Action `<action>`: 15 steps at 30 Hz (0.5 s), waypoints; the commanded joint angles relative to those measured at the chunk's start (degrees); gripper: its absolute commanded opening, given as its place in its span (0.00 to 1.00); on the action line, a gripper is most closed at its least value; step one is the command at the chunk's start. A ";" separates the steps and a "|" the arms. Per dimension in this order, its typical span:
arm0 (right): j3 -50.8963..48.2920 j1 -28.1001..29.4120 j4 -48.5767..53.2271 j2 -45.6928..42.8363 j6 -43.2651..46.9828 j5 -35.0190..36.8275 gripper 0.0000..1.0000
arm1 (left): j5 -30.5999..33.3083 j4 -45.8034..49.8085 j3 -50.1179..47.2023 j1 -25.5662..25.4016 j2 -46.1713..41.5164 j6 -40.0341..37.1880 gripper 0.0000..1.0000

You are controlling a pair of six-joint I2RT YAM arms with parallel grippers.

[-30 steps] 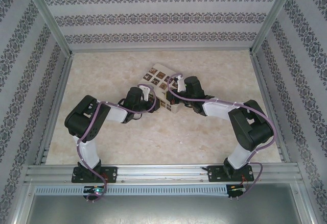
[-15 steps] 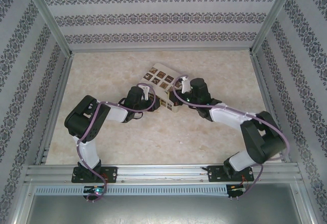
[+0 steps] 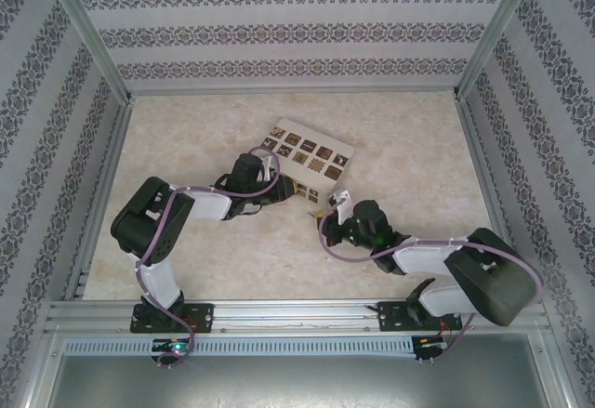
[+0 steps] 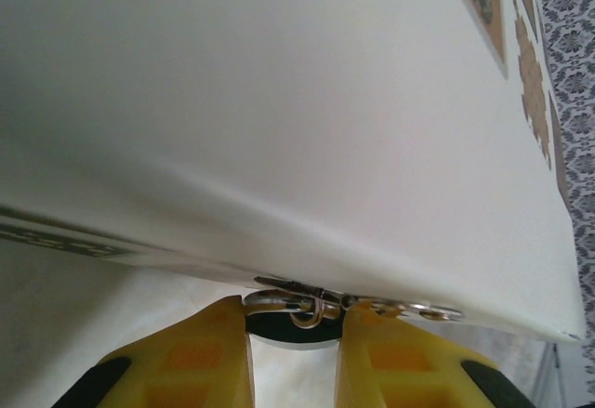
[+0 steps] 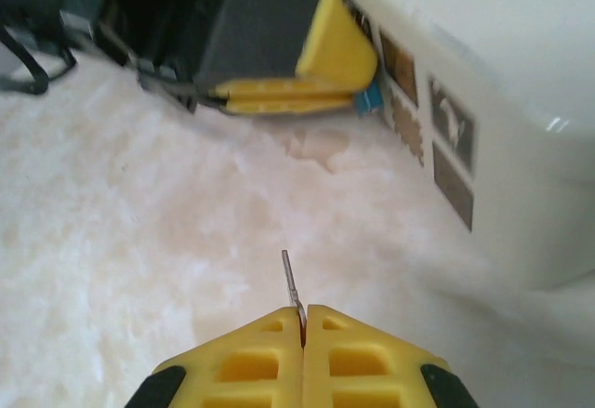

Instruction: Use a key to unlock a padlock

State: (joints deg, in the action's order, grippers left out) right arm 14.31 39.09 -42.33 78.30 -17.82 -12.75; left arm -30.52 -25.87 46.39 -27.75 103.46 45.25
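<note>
The padlock point(image 5: 369, 101) shows as a small blue body against the cream box point(image 3: 311, 152), pinched at the tips of my left gripper point(image 3: 279, 188). In the left wrist view its silvery shackle point(image 4: 316, 304) hangs from a metal hasp under the box's edge, between the yellow fingers point(image 4: 200, 352) of my left gripper point(image 4: 296, 320). My right gripper point(image 5: 304, 320) is shut on the key point(image 5: 291, 278), whose thin dark blade sticks out above the fingertips. It hovers over the table, well short of the padlock. In the top view my right gripper point(image 3: 327, 222) sits near the box's near corner.
The cream box point(image 5: 483, 73) with dark patterned squares lies tilted mid-table and rises as a wall on the right of the right wrist view. Patterned walls and metal rails point(image 3: 279, 313) enclose the marble-look table point(image 3: 409, 148). Bare tabletop lies between the key and the padlock.
My right arm has drawn back from the box toward the near edge, folding low over the table. The box's top now shows fully. My left arm has shifted slightly.
</note>
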 commanded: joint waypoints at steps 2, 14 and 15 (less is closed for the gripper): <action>-1.01 3.00 -15.15 6.93 2.45 8.10 0.00 | -3.64 -1.16 2.05 -0.56 -2.48 5.04 0.22; 1.38 5.29 -30.35 21.53 3.23 16.61 0.00 | -3.40 0.46 2.47 -0.62 -2.83 6.51 0.22; 1.50 5.17 -31.12 22.15 3.15 16.70 0.00 | -3.40 0.65 2.54 -0.57 -2.76 6.64 0.22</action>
State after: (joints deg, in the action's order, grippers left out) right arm 14.59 44.03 -66.94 98.80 -15.81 0.86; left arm -31.75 -24.67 47.09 -27.77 103.37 50.04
